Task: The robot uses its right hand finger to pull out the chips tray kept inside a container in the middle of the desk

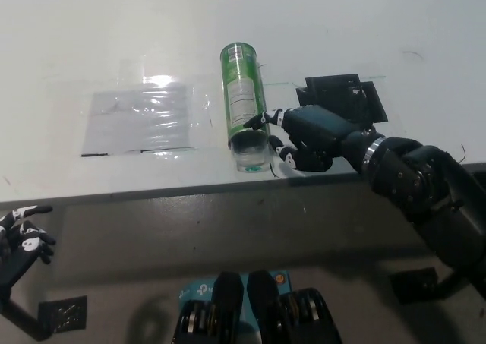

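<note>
At frame centre we see the green container (pixel 244 101) lying on the white desk (pixel 114 33). Our black right hand (pixel 304 137) touches its near end, fingertip (pixel 254 121) extended. Our black left hand (pixel 21 236) rests lower left.

Bright, even overhead light washes the pale grey desk (pixel 380 25) almost to white at its far side. A sharp glare spot sits on the clear crinkled plastic sheet (pixel 140 116), near its upper edge. The black right robot hand (pixel 300 135) casts a soft shadow just beneath it. Below the desk edge the picture turns dim. Focus is fair, with fine detail slightly soft.
</note>
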